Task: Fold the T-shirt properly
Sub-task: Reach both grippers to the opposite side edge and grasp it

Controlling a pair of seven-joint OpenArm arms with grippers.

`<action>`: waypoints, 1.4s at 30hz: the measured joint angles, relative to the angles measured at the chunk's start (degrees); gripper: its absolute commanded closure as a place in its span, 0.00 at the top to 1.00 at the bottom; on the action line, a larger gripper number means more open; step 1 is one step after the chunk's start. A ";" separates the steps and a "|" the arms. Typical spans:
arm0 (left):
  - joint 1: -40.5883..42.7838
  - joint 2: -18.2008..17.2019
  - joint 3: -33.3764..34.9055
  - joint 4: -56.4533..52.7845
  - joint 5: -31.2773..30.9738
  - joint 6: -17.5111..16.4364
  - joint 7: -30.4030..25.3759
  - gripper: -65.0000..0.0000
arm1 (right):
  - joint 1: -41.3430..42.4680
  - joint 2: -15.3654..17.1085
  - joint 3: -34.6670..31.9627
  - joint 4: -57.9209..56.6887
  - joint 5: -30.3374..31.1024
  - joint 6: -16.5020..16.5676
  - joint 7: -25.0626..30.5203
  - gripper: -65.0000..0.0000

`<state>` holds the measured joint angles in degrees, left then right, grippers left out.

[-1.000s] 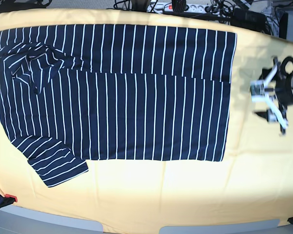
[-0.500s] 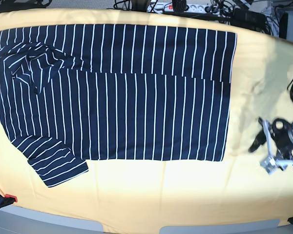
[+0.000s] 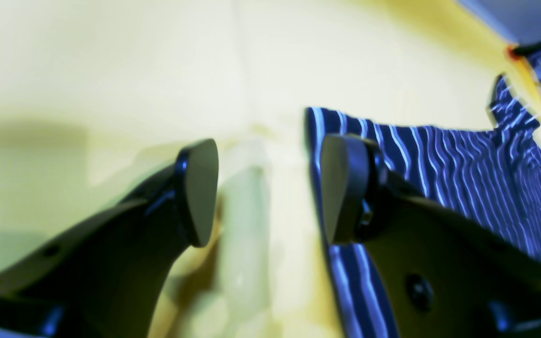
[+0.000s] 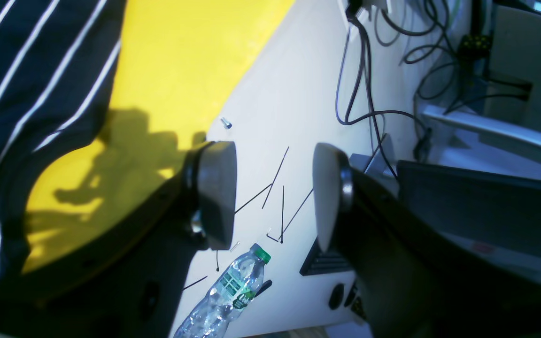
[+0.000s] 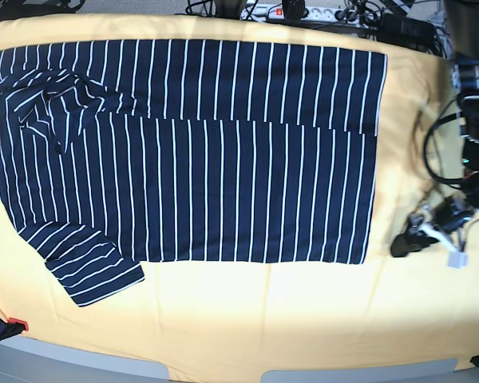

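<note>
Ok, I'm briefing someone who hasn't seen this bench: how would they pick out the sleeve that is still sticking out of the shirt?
Start at the yellow cloth covering the table, then the navy pinstriped T-shirt spread across it. In the base view, follow its near edge to the lower left corner: the loose sleeve juts out there. Its stripes run slanted, unlike the upright ones on the body.

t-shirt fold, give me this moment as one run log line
T-shirt: flat on yellow cloth, top strip folded | left end effector: open, empty, by hem corner | right end effector: open, empty, off shirt
</note>
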<state>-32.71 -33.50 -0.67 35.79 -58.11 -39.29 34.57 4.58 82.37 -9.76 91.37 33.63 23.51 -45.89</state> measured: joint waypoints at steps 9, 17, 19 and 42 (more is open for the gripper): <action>-0.96 6.88 -0.22 -1.77 7.39 1.33 -2.69 0.56 | 0.02 -2.58 -0.02 0.00 -0.02 -1.57 -0.94 0.44; -1.60 11.91 -0.52 -1.49 16.48 5.46 -8.55 0.56 | -0.04 -3.52 -0.02 0.00 -0.04 -1.57 -2.36 0.44; -1.60 12.31 -0.55 -1.44 15.50 5.42 -7.48 0.56 | -0.07 -3.52 -0.02 0.00 -0.07 -1.57 -2.36 0.44; -3.69 13.31 -0.15 -1.84 17.68 10.64 -7.48 0.00 | 8.24 -33.29 -0.11 -12.11 -9.55 -9.05 8.22 0.49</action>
<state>-36.40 -20.18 -0.82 33.95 -40.42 -28.64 27.09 12.82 49.08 -9.87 79.26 24.08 14.46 -37.67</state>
